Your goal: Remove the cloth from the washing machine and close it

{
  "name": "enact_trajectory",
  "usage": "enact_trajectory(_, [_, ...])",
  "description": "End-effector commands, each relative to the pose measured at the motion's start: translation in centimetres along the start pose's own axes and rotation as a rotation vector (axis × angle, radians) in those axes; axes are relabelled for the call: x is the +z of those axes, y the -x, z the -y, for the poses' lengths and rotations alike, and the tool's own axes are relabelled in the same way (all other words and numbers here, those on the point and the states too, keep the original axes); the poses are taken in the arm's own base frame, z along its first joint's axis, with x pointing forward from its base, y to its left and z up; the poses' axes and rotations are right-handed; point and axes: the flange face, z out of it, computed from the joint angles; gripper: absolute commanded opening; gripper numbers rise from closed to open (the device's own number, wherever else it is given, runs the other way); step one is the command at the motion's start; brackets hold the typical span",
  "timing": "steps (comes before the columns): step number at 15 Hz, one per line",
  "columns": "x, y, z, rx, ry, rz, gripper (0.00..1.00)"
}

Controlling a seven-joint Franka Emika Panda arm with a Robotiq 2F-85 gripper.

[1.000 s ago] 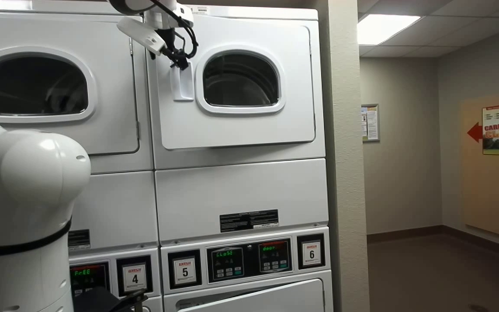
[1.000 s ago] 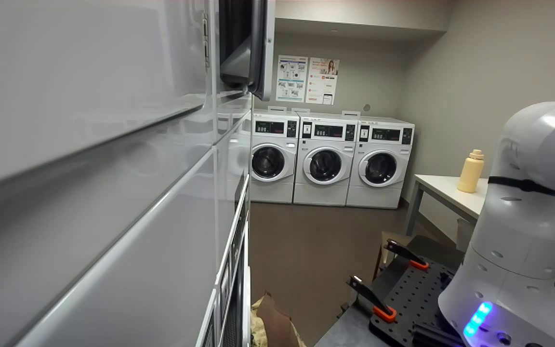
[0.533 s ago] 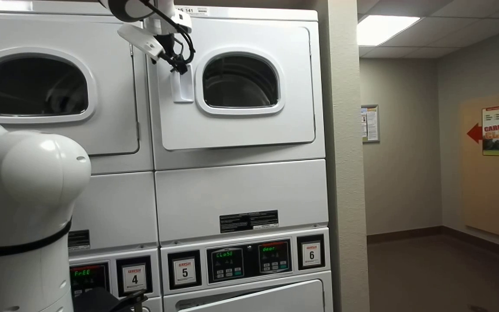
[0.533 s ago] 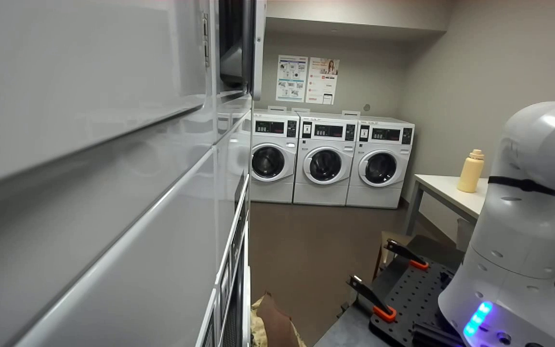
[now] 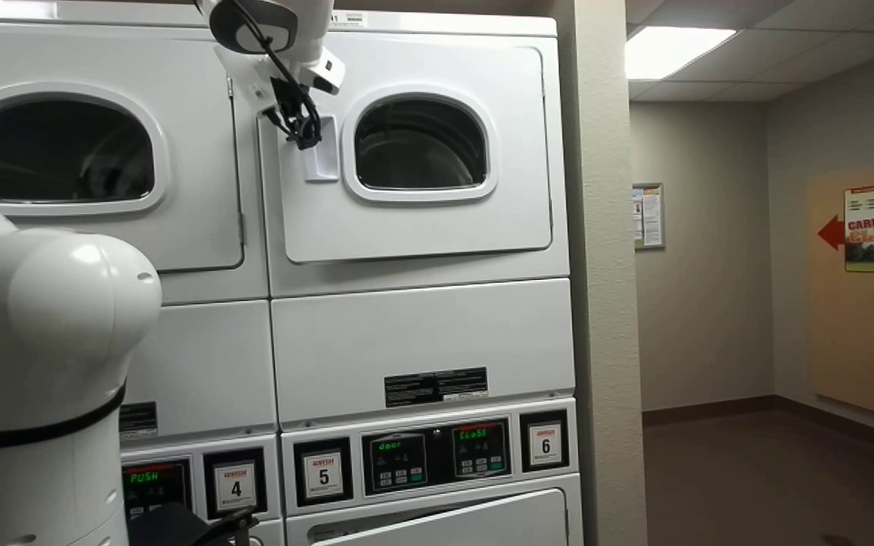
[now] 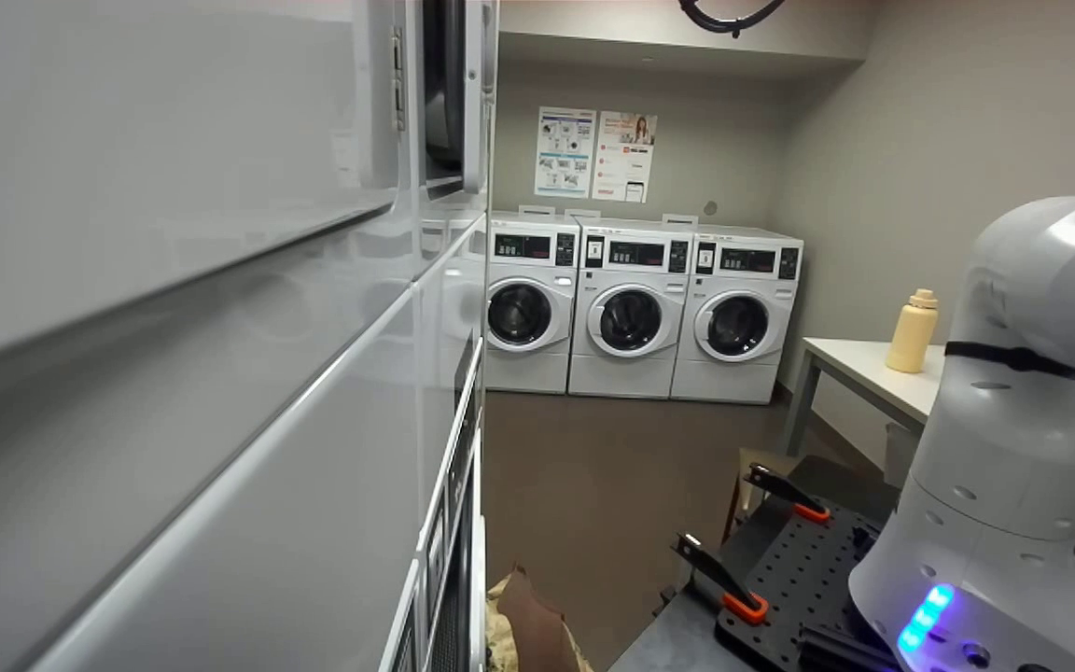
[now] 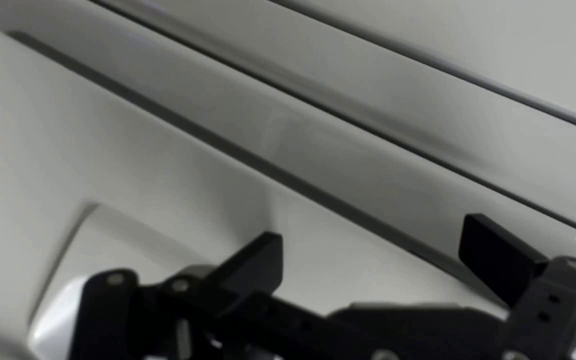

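The white upper machine's door (image 5: 422,227) has a dark oval window and a recessed handle (image 5: 323,163). In an exterior view the door's edge (image 6: 474,103) stands slightly out from the machine front, with a narrow dark opening behind it. My gripper (image 5: 304,136) is at the door's handle side, over the upper part of the handle. In the wrist view my gripper (image 7: 373,245) is open with nothing between its fingers, facing the door's edge and gap. A crumpled tan and brown thing, perhaps the cloth, (image 6: 533,621) lies low beside the machines. No cloth shows in the door window.
A neighbouring upper machine door (image 5: 202,235) is on the handle side. A lower door (image 5: 482,523) stands tilted open beneath. A wall pillar (image 5: 608,265) borders the machine. Clamps (image 6: 724,579) sit on the robot's base table. A table with a yellow bottle (image 6: 912,331) stands behind.
The upper door has swung closer to the machine, narrowing its gap. My gripper has moved slightly down, and the wrist has turned. A black cable now shows at the top of an exterior view.
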Motion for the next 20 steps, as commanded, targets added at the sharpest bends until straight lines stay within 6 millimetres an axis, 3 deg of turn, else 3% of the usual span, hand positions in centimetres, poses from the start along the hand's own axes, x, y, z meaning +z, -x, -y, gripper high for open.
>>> enact_trajectory(1, [0.9,-1.6,-1.7,0.122,-0.022,0.02,1.0])
enact_trajectory(3, [0.4,-1.6,-1.6,0.126,-0.049,0.063,1.0])
enact_trajectory(5, [-1.8,-1.9,-1.4,0.132,-0.028,0.095,1.0])
enact_trajectory(11, [-13.4,-2.3,-0.1,0.141,0.197,0.061,1.0])
enact_trajectory(14, [-17.7,-1.5,1.0,0.104,0.387,0.088,1.0])
enact_trajectory(20, [-21.2,0.5,2.8,0.0,0.649,0.204,1.0])
